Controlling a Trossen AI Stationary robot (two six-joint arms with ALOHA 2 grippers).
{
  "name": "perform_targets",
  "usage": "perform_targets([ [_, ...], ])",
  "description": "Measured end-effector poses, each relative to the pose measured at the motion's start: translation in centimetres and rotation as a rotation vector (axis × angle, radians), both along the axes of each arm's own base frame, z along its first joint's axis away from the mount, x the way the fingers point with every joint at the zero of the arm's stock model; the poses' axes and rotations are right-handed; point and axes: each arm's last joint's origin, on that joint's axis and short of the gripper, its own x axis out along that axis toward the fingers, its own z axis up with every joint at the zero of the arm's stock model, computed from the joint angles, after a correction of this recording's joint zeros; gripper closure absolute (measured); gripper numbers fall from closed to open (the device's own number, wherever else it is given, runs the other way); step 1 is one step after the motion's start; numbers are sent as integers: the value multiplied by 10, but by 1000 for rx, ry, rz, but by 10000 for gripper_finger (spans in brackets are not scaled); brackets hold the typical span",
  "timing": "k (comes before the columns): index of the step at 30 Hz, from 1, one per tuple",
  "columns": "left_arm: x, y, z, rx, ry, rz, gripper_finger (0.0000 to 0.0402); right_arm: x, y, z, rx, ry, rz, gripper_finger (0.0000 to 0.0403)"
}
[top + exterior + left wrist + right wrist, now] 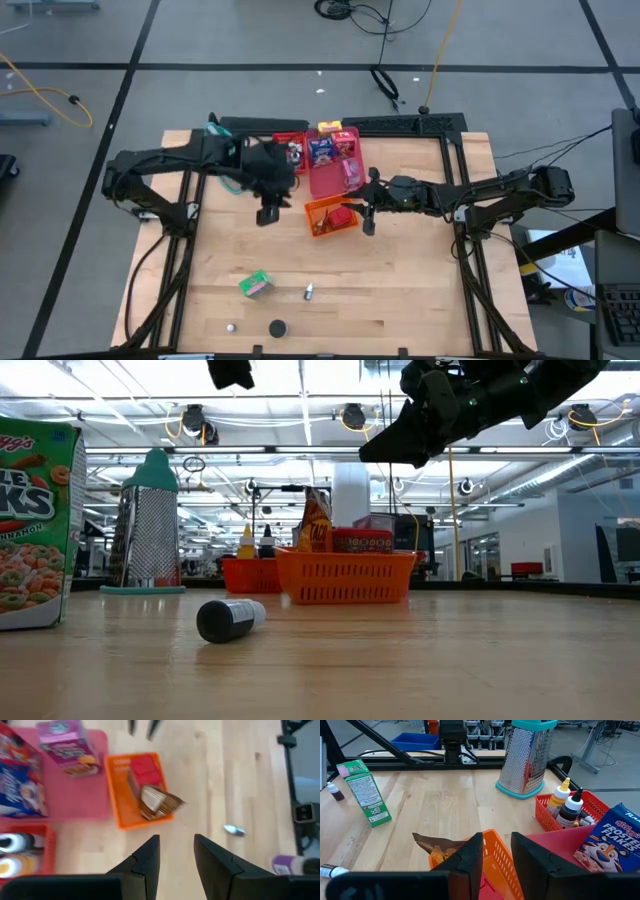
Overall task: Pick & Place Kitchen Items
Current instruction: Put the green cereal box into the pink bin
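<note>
Groceries fill three trays mid-surface: a pink tray [330,178] with cereal boxes, a red tray [290,150] with bottles, an orange tray [331,215] with a chip bag [157,802]. Both claws, left [268,215] and right [367,212], hover empty, fingers slightly spread, flanking the orange tray. A green box [255,284] lies apart.

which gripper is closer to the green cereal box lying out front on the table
Left. The left gripper hangs above and behind the green cereal box; the right gripper sits farther off, beside the orange tray.
</note>
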Motion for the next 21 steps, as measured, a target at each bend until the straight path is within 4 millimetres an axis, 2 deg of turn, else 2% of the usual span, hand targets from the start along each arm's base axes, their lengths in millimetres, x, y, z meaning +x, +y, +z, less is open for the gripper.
perform_targets([
  [8, -7, -45, -5, 37, 96, 68, 282, 0, 0, 0, 0, 0, 0, 310],
  [21, -30, -117, -15, -9, 181, 177, 282, 0, 0, 0, 0, 0, 0, 310],
])
